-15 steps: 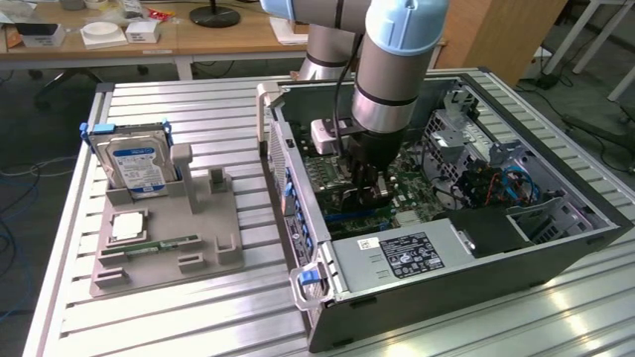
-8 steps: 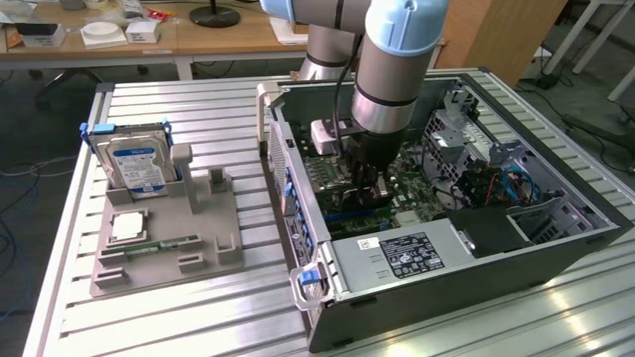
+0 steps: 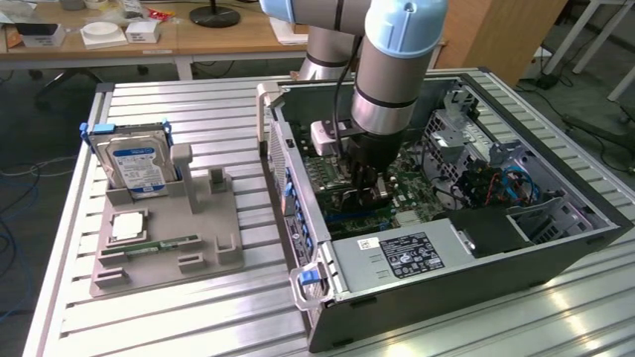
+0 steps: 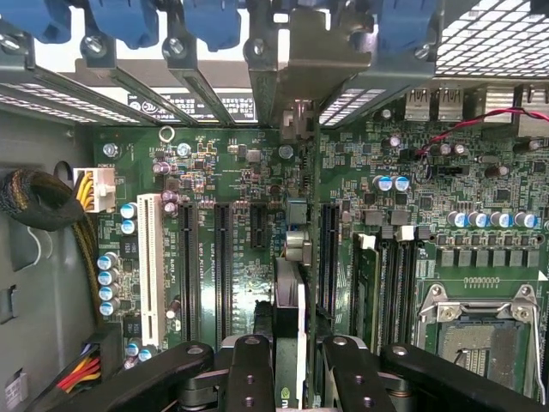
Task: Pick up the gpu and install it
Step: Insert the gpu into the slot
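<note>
In the wrist view the gpu is seen edge-on, a thin card standing upright over the green motherboard. My gripper is shut on it, with one black finger on each side. The card's silver end bracket reaches up to the row of rear slot openings of the case. The card lies in line with a long black expansion slot; I cannot tell whether it is seated. In the exterior view the gripper is low inside the open computer case, just over the motherboard.
Blue slot clips line the case's rear edge. A cable bundle and the CPU socket flank the slots. Outside the case, a grey holder carries a hard drive and a green memory stick.
</note>
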Robot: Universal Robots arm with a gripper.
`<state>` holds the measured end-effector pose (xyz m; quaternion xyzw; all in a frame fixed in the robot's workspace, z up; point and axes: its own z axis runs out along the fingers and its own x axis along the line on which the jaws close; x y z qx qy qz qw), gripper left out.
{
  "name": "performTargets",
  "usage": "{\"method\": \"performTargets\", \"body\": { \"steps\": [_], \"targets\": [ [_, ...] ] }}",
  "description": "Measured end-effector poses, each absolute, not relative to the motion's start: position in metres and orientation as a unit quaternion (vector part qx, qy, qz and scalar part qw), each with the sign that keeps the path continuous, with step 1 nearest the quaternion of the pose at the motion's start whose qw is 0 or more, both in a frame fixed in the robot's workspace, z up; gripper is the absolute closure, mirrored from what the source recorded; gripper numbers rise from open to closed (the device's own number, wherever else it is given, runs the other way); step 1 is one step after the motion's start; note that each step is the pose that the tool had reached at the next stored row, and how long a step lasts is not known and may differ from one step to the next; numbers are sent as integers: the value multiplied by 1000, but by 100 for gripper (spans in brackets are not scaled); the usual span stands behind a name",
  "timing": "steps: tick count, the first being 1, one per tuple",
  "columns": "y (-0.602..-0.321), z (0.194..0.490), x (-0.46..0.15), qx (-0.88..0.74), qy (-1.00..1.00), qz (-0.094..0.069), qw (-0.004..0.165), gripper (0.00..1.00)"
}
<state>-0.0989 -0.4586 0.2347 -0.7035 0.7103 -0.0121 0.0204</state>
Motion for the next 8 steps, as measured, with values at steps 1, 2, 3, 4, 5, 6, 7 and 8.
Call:
{"method": "performTargets", "body": {
  "steps": [1,2,3,4,5,6,7,8],
  "targets": [
    [-459,235,-99,-703,710,-12,20,73],
    [-459,235,-99,-703,710,-12,20,73],
    [-459,235,-99,-704,710,-12,20,73],
    [-459,235,-99,-704,710,-12,20,73],
    [-459,235,-99,-704,710,-12,20,73],
    [-459,235,-99,-704,710,-12,20,73],
    [-459,235,-99,-704,710,-12,20,73],
    [-459,235,-99,-703,710,-12,20,73]
  ]
}}
